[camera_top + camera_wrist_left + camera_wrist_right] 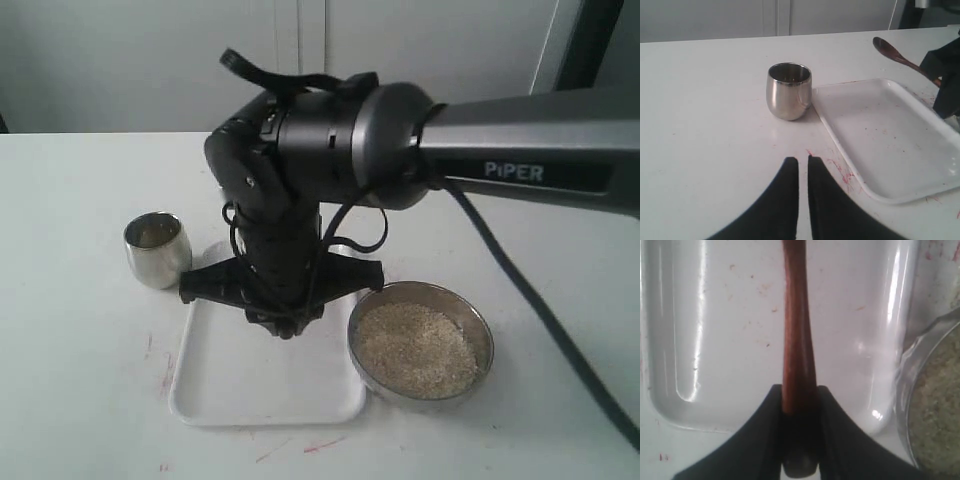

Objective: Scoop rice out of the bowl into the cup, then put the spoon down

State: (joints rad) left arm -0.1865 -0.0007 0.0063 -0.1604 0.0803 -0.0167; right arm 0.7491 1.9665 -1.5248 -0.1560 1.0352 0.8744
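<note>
My right gripper (800, 390) is shut on the slim handle of the dark reddish-brown wooden spoon (797, 335) and holds it over the white tray (725, 325). From the left wrist view the spoon (894, 53) hangs in the air above the tray's far side, its oval bowl empty. In the exterior view the right gripper (287, 323) points down over the tray and the arm hides the spoon. The steel bowl (484, 330) holds rice (415, 350) just right of the tray. The steel cup (157, 248) stands upright left of the tray. My left gripper (803, 160) is part open and empty, above the table short of the cup (788, 91).
The white rectangular tray (260, 385) lies between cup and bowl, with nothing lying in it, its rim (840, 145) close to the cup. Red marks dot the white table near the tray. The right arm (520, 150) reaches across from the right above the bowl.
</note>
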